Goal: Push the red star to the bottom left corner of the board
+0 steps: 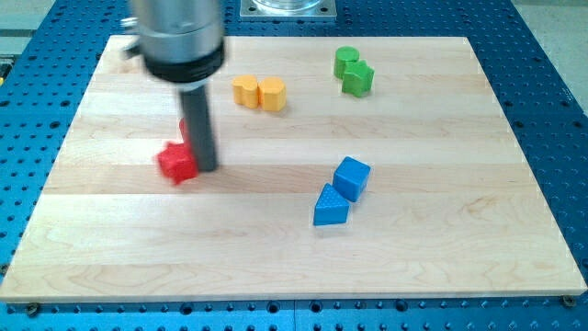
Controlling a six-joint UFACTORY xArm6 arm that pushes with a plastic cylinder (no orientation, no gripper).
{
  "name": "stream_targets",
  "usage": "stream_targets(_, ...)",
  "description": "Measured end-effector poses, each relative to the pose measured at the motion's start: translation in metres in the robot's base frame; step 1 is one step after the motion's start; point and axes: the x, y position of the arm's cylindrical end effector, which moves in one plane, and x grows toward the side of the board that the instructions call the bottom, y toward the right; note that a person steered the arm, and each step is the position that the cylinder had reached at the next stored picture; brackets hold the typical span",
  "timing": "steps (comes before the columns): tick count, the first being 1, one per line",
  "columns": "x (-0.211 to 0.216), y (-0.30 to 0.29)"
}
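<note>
Tabletop (pixel 441 267): pale wooden board with visible plank seams, resting on a blue perforated base (pixel 551 55). Arm housing (pixel 179 37): blurred grey metal cylinder at the view's top left, carrying the dark straight rod. Blue cube (pixel 352 176) and blue triangular block (pixel 330 207): touching, right of centre, plain faces. Two green blocks (pixel 353 71): touching, near the view's top; shapes indistinct. Two yellow-orange blocks (pixel 259 92): side by side, touching. Red star (pixel 176 163): at centre-left, well away from the bottom left corner. A second red piece (pixel 185 129) is mostly hidden behind the rod. Tool: plain rod with no jaws, holding nothing; my tip (pixel 206 169) touches the red star's right side
</note>
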Motion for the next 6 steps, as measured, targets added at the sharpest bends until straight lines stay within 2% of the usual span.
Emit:
stream_targets(1,0.031,-0.053)
stream_targets(2,0.007,-0.021)
stream_targets(3,-0.016,-0.055)
stream_targets(5,0.051,-0.093)
stream_targets(6,0.059,-0.071)
